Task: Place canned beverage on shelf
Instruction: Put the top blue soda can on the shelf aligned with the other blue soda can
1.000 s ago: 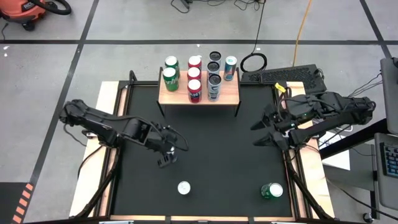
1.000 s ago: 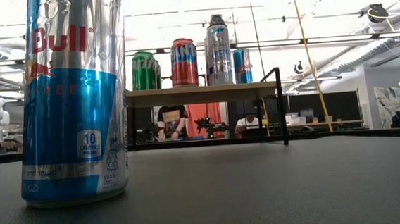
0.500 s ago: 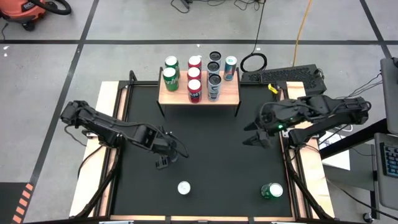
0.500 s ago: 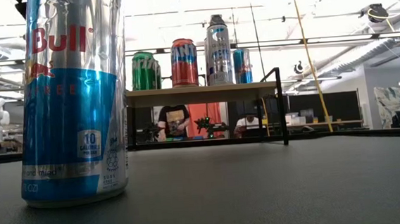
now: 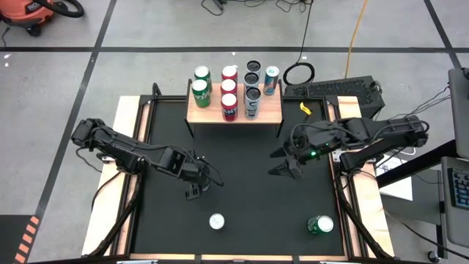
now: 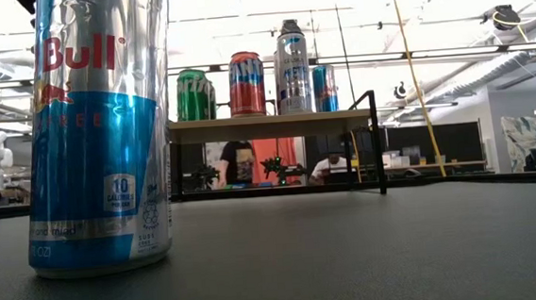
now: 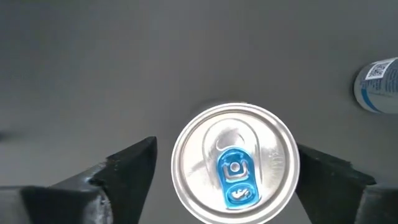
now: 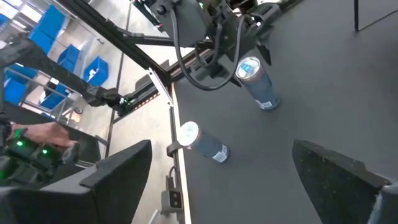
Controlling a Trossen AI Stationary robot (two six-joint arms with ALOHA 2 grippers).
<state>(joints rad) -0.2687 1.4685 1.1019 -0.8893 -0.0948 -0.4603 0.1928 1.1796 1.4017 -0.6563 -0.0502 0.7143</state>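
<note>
Light-wood shelf (image 5: pixel 270 110) on thin black legs stands at the far edge of the black table (image 5: pixel 249 198), taken here as reference.

- On the shelf: nine upright cans (image 5: pixel 229 95), namely two green, three red, three dark-topped and one teal.
- Left gripper (image 5: pixel 195 185): out in front of the shelf, toward its left end, well apart from it. Pointing straight down over an upright silver can with a blue tab (image 7: pixel 233 165). Its fingers (image 7: pixel 134 165) stand wide on either side of the can top, with bare table showing only in the left gap. No contact and nothing held.
- Right gripper (image 5: pixel 284 163): in front of the shelf's right end, nearer to it than the left one. Jaws spread wide and empty.
- Second silver can (image 5: pixel 216 221): upright, farther from the shelf than the left gripper, near the table's front edge.
- Green can (image 5: pixel 320 224): near the front right corner, well apart from the shelf.
</note>
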